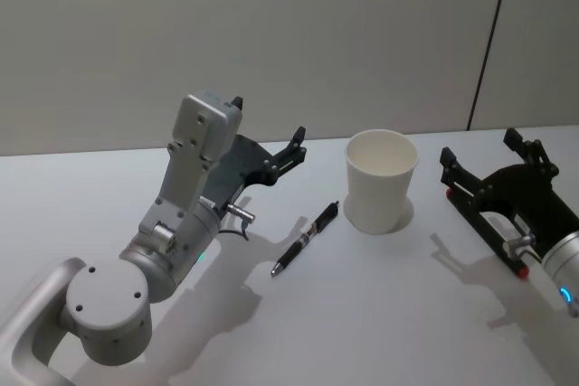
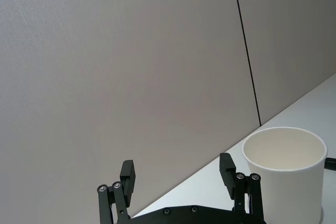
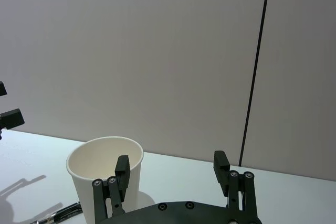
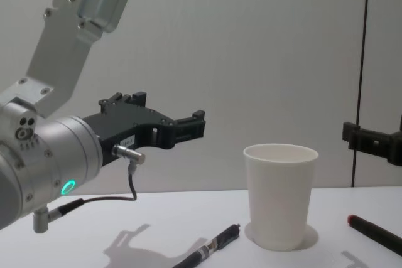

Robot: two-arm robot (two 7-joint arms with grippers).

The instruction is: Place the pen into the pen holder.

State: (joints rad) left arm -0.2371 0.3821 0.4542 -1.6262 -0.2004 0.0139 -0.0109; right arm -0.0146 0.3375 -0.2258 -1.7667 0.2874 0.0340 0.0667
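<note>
Pen (image 1: 306, 239) lies diagonal, tip toward me, cap toward paper cup (image 1: 382, 178); my left gripper (image 1: 269, 122), spread, is nearer. Right gripper (image 1: 479, 146) spread, parked.

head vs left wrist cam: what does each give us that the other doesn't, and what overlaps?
Head view, not left wrist: the pen lying flat on the table to the left of the paper cup, and the whole right pincer, open, on the cup's right. Left wrist view, not head: a look straight along the left pincer, its fingers apart with nothing between them. Both: the upright white cup and the wall seam behind it.
</note>
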